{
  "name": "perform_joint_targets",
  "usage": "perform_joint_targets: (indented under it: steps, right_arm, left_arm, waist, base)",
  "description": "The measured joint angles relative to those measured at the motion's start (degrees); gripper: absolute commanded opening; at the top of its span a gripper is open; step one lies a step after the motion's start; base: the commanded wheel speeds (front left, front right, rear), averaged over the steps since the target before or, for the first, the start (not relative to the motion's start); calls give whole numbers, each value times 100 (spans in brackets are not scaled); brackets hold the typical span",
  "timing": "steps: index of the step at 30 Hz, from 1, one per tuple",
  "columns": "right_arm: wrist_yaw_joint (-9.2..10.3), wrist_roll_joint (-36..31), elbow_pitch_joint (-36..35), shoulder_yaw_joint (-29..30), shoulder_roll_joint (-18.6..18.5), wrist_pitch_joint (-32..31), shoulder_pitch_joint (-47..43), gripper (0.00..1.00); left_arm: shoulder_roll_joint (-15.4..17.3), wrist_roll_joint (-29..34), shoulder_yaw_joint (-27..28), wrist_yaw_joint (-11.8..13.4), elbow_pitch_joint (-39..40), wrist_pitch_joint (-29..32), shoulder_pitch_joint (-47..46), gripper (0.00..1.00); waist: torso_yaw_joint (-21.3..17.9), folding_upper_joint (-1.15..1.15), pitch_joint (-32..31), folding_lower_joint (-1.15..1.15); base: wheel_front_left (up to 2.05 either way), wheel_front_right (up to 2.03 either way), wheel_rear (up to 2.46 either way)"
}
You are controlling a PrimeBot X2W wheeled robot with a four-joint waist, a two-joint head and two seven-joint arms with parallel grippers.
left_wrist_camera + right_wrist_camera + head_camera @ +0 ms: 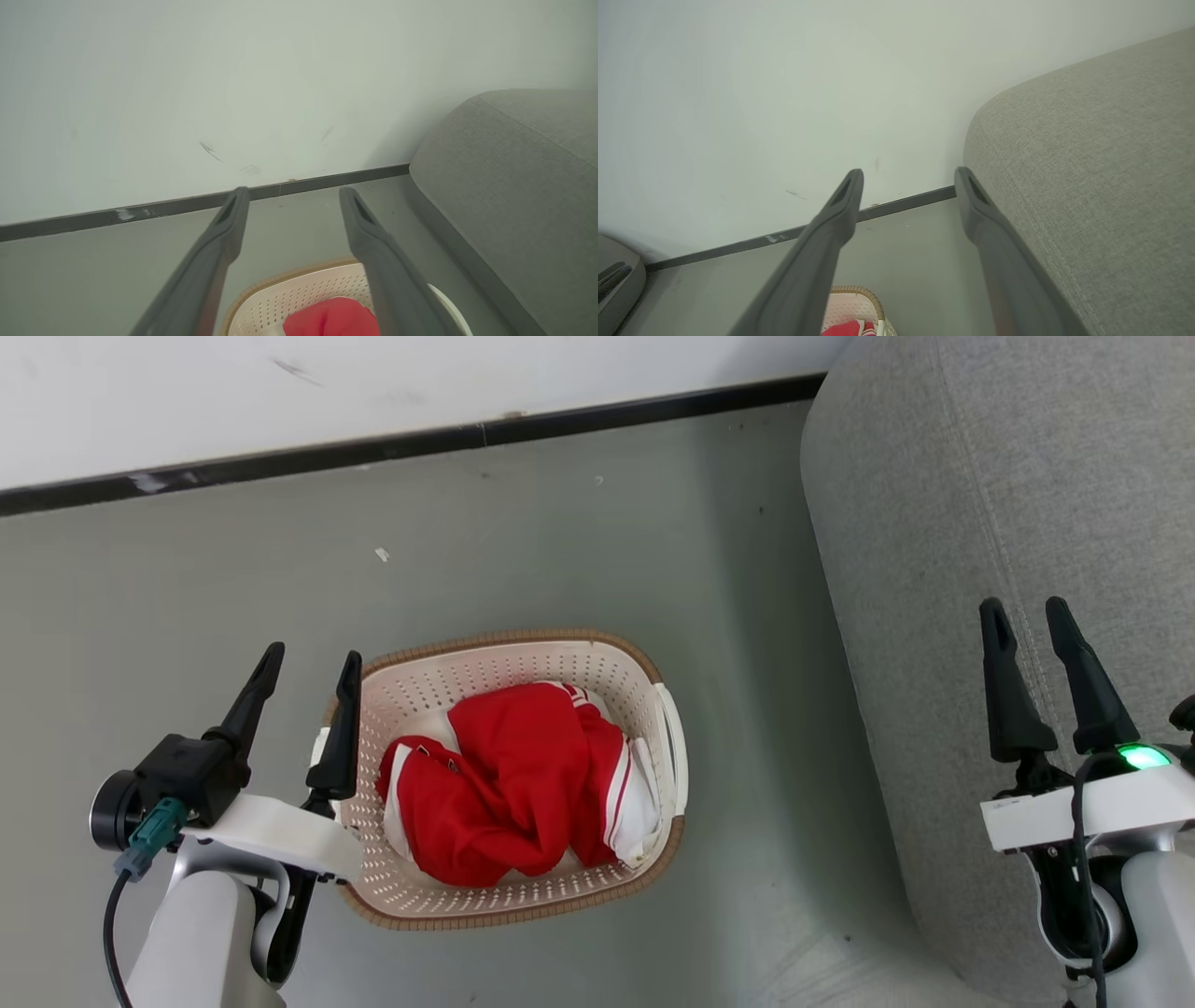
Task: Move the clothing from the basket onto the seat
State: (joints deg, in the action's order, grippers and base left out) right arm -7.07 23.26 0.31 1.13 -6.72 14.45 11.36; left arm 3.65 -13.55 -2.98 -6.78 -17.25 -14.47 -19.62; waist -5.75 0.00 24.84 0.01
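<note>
Red clothing [509,784] with white stripes lies crumpled inside the cream basket [523,658], which stands on the floor; the clothing [331,319] and the basket [289,296] also show low in the left wrist view. My left gripper [313,658] hangs open over the basket's left rim, nothing between its fingers. The grey-green seat [1008,485] fills the right side. Above its front part my right gripper [1027,611] stands open and empty. The right wrist view catches the seat [1101,163] and a corner of the basket [852,303].
A white wall with a dark baseboard [420,443] runs along the far side. Bare grey floor [747,709] separates the basket from the seat. A rounded grey object [614,280] sits at the lower left of the right wrist view.
</note>
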Motion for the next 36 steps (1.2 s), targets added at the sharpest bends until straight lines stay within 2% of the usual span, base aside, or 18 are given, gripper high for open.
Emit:
perform_joint_targets:
  steps: [26, 36]
  right_arm:
    - [0, 93, -324, -129, 159, 1, 911, 100]
    - [0, 110, -357, -226, 248, 1, 1225, 100]
  left_arm:
    - [48, 33, -478, -45, -1326, 37, -983, 100]
    - [-9, -99, -527, -46, -2121, 299, -1382, 100]
  waist:
    - [-440, 0, 1187, 0]
    - [-673, 0, 1589, 0]
  base:
    - [0, 0, 0]
    - [0, 0, 0]
